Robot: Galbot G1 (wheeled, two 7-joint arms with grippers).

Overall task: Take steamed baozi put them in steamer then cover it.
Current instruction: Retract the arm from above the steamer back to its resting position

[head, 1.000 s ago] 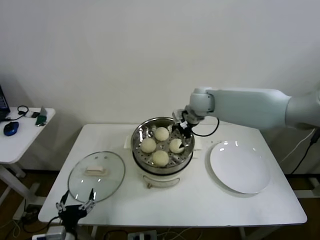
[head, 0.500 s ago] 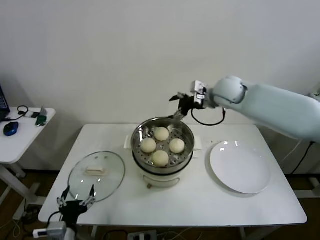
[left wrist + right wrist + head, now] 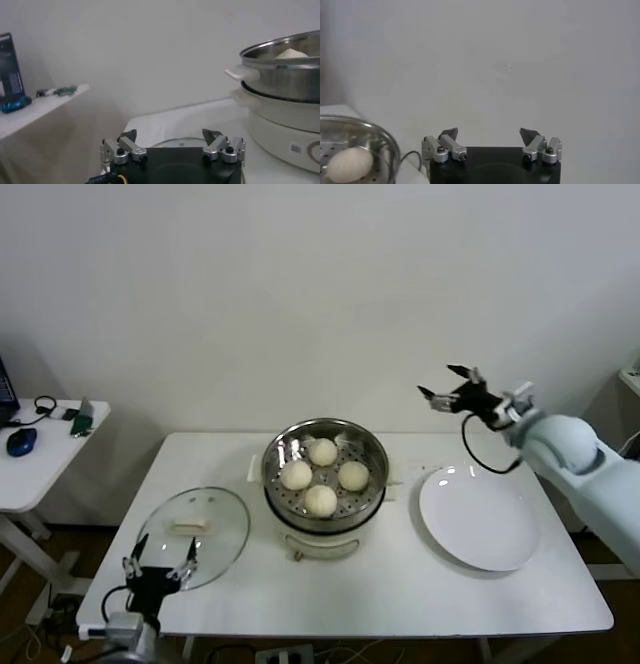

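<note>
Several cream-white baozi (image 3: 322,476) lie in the shiny steel steamer (image 3: 281,451) on its cream pot base at the table's middle. One baozi (image 3: 349,164) and the steamer rim (image 3: 385,142) show in the right wrist view. The clear glass cover (image 3: 228,536) with its cream handle lies flat on the table at the front left. My right gripper (image 3: 443,383) is open and empty, raised in the air to the right of the steamer, above the plate's far edge. My left gripper (image 3: 160,560) is open and empty, low at the table's front left edge, just before the cover (image 3: 177,143).
A flat white plate (image 3: 480,517) lies on the table right of the steamer. A small side table (image 3: 45,446) with a mouse and cables stands at the far left. The steamer and pot base (image 3: 280,107) show beyond my left gripper (image 3: 172,137).
My right gripper has left the steamer, risen and swung far to the right, open and empty. My left gripper has edged up toward the cover's near rim.
</note>
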